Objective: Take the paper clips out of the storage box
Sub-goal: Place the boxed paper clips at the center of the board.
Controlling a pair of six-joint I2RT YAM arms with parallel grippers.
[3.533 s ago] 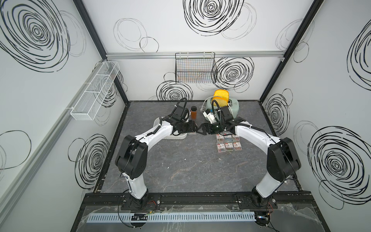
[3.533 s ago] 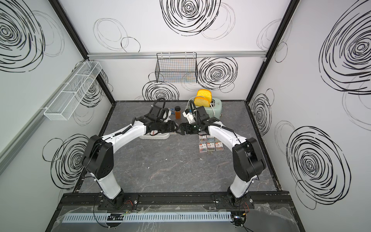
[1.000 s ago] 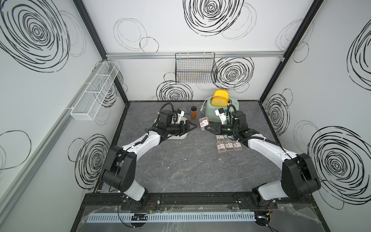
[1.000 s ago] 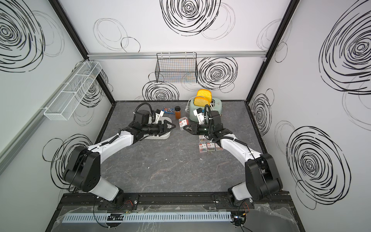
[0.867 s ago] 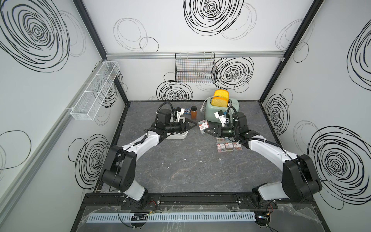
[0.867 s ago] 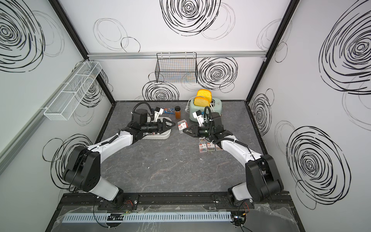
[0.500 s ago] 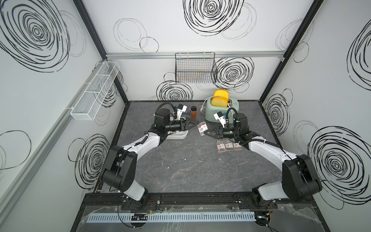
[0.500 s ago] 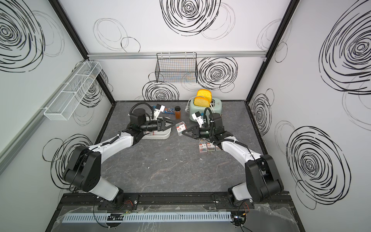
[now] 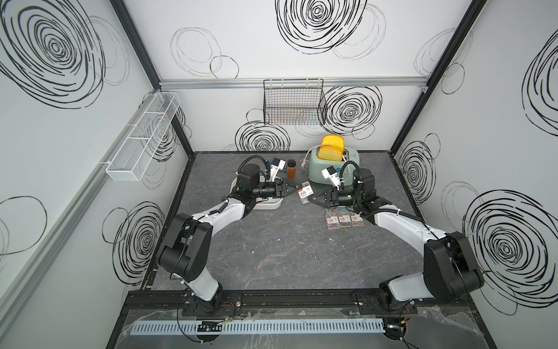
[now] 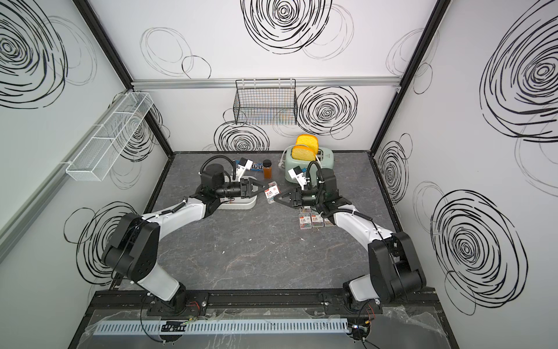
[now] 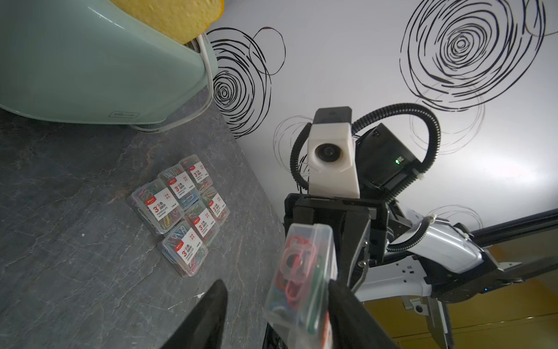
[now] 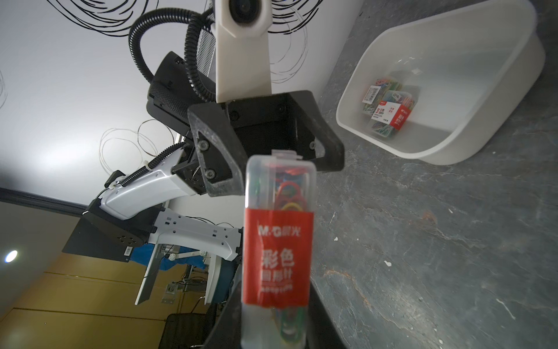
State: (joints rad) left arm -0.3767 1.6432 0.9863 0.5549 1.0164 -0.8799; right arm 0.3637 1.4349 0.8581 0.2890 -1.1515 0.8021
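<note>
Moved: since a second ago, the left gripper [image 9: 297,190] has edged a little closer to the paper clip case [image 9: 305,192].
Top views, meeting point: in both top views the case [image 10: 272,192] hangs off the table, caught between the two grippers' tips.
Top views, right gripper [image 9: 312,198]: clamped on the case.
Top views, cases on the table [image 9: 342,219]: just beneath and in front of the right gripper's wrist.
Left wrist, left gripper: jaws apart astride the case [image 11: 302,272], with one finger [image 11: 347,311] touching it and a gap at the other.
Left wrist, set-out pile: six cases in two rows of three, out beyond the fingertips near the toaster [image 11: 90,60].
Right wrist, right gripper: shut tight on the case's red-labelled end [image 12: 277,241]; the left gripper's fingers flank the far end.
Right wrist, storage box [image 12: 468,60]: beside the left gripper, with two cases in the box [image 12: 389,116].
</note>
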